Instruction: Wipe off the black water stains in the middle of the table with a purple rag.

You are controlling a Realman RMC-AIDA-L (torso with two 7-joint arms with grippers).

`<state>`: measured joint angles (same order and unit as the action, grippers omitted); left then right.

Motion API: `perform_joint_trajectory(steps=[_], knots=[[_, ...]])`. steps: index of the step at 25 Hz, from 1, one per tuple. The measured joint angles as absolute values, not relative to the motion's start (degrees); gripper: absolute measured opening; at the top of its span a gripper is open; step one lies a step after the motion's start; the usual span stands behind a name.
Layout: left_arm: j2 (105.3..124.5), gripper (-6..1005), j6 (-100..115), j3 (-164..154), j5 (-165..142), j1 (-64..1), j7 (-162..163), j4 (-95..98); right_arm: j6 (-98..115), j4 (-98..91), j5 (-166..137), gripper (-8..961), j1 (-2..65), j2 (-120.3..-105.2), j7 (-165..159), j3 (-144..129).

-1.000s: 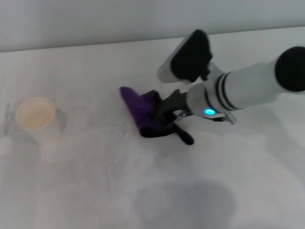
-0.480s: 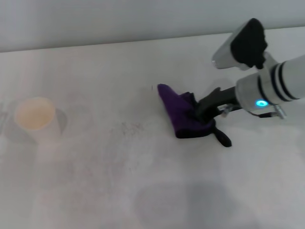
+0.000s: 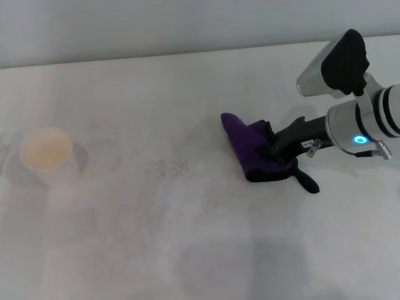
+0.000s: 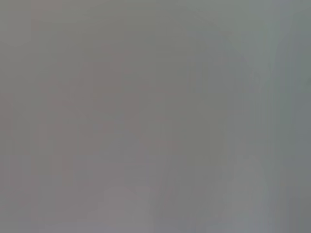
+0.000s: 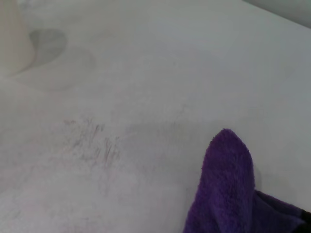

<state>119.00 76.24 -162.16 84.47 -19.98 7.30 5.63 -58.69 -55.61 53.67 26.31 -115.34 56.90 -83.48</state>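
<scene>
Rag [image 3: 255, 152] sits pinched in your right gripper [image 3: 279, 149] jaws, pressed on the table [image 3: 187, 237]. Faint grey streaks [image 5: 92, 143] lie ahead of the jaws, apart from the rag; cup [image 3: 47, 153] farther beyond. Left gripper not seen.

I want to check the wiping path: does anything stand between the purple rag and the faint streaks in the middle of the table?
Nothing visible does. The purple rag, held by the right pincer, has only bare table up to the streaks.
</scene>
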Motion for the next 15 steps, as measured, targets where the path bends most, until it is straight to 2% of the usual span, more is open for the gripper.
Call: perform_joint_trajectory(steps=[7,15], knots=[[119.01,894,77.1,-162.2,84.5,-19.8,7.3,5.6,-57.9,-55.4,54.8,80,25.8,-115.49,57.5,-84.5],[119.16,894,77.7,-162.2,84.5,-19.3,7.3,5.7,-59.0,-58.3,60.7,395,23.1,-115.21,61.3,-84.2]])
